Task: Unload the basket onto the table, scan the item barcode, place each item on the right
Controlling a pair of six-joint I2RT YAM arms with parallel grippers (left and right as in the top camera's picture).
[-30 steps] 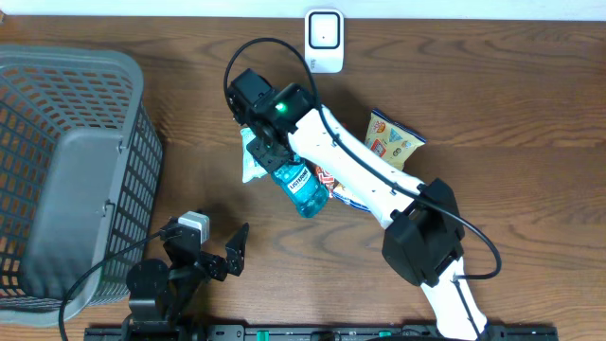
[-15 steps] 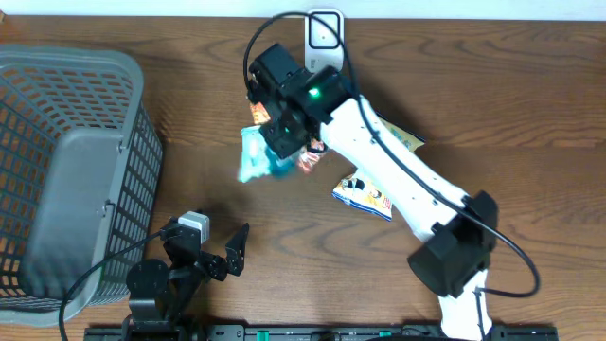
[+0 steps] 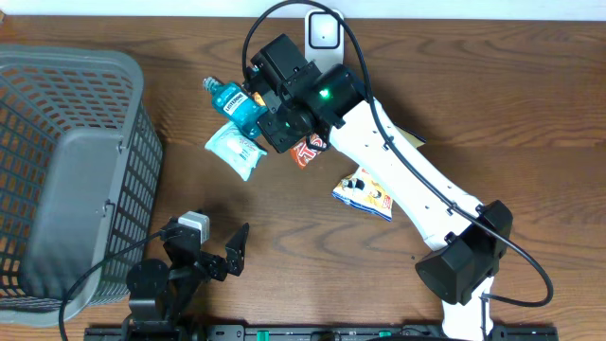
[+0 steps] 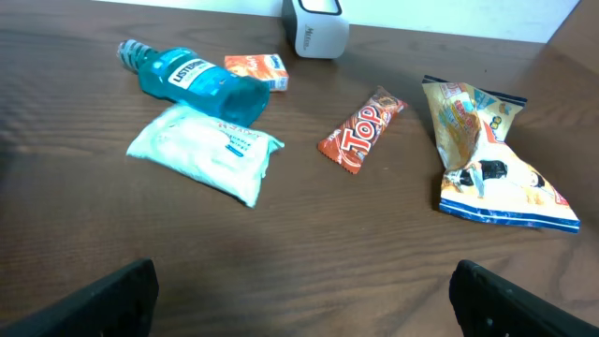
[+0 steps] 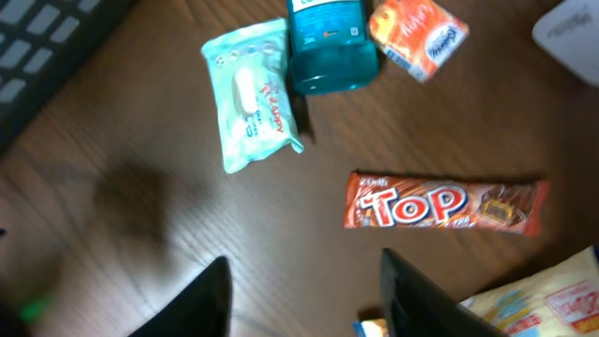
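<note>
The item, a blue mouthwash bottle [image 3: 233, 100] [image 4: 197, 79] [image 5: 332, 37], lies on its side on the wooden table, left of the white scanner [image 3: 324, 30] [image 4: 316, 24]. My right gripper [image 3: 280, 131] [image 5: 304, 290] hovers just right of the bottle, open, with only bare table between its fingers [image 5: 201, 300]. The left gripper [image 3: 216, 256] [image 4: 304, 300] rests near the table's front edge, wide open and empty, well away from the bottle.
A pale wipes pack [image 3: 235, 150], an orange box [image 4: 257, 70], a Top candy bar [image 3: 308, 150], a chips bag [image 4: 468, 117] and a blue-white packet [image 3: 365, 194] lie around the bottle. A grey basket [image 3: 76, 161] stands at the left.
The right arm swung the bottle up and left toward the scanner, then opened; the bottle now lies on the table. The left arm has not moved.
</note>
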